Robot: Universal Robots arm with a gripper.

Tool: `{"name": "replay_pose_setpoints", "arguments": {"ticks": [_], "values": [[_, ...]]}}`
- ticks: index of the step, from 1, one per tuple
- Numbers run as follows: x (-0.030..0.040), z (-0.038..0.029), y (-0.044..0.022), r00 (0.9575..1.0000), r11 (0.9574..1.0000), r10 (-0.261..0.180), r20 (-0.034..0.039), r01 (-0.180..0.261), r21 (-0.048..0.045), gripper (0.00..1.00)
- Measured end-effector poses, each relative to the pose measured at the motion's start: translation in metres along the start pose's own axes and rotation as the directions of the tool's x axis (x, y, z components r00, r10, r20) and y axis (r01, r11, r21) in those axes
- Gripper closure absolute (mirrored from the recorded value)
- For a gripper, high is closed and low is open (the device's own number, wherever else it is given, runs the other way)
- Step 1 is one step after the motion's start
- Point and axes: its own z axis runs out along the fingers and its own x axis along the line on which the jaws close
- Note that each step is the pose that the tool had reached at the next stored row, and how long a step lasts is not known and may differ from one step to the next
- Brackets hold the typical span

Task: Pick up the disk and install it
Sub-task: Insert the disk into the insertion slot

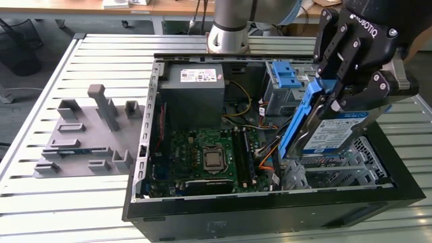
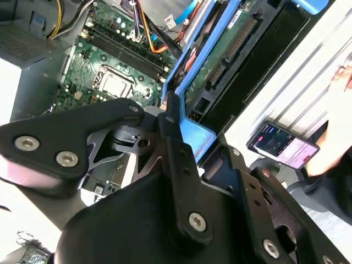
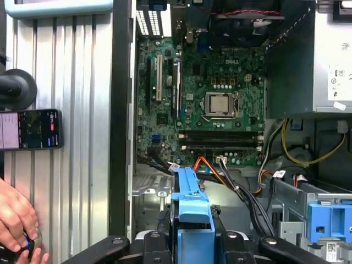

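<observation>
The disk (image 1: 335, 135) hangs tilted in my gripper (image 1: 352, 96), which is clenched on it by the blue rails (image 1: 300, 119), just above the open metal bay (image 1: 337, 169). I judge it stiff, rather heavy and sensitive to shock, so better to hold at the rails, not the circuit side. Below and beside the gripper, the open PC case (image 1: 270, 202) contains motherboard (image 1: 209, 154), power supply (image 1: 196, 96), cables (image 1: 267, 152) and a grey cage w/ blue latch (image 1: 284, 81).

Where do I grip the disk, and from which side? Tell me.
Take its upper end, at the blue bracket, coming down from above. The disk stands on edge, tilted, over the case, so that end is free; the gripper is shut on it there.
</observation>
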Motion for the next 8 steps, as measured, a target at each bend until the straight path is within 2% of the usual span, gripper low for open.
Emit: {"name": "replay_pose_setpoints", "arguments": {"ticks": [3, 8], "values": [[0.0000, 0.0002, -0.0107, 1.0000, 1.0000, 0.000, 0.0000, 0.000, -0.0005, 0.64], [0.0000, 0.0002, -0.0107, 1.0000, 1.0000, 0.000, 0.0000, 0.000, -0.0005, 0.64]]}}
